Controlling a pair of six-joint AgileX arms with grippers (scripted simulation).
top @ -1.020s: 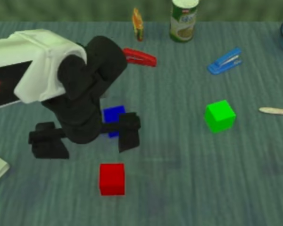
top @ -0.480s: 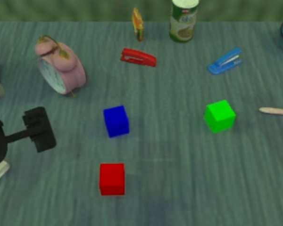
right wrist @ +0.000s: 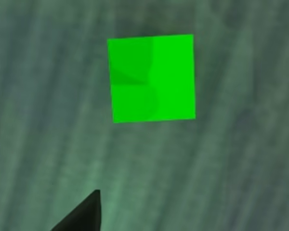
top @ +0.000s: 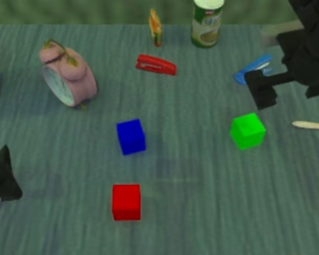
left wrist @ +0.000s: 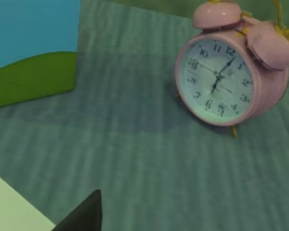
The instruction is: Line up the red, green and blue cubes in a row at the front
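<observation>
Green felt-like cloth covers the table, and the three cubes sit apart on it. The red cube is nearest the front, left of centre; the blue cube stands just behind it; the green cube is well off to the right, alone in the right wrist view with bare cloth all around it.

The right gripper hangs above the back right of the table, behind the green cube and partly over the light-blue stapler — whether its fingers are spread or closed I cannot tell. The left gripper shows only as a dark tip at the left edge, and its state is equally unclear.

A pink alarm clock lies at the back left; its dial carries the numerals 1 to 12. The red stapler rests behind the blue cube. The can at the back bears a label too small to read.
</observation>
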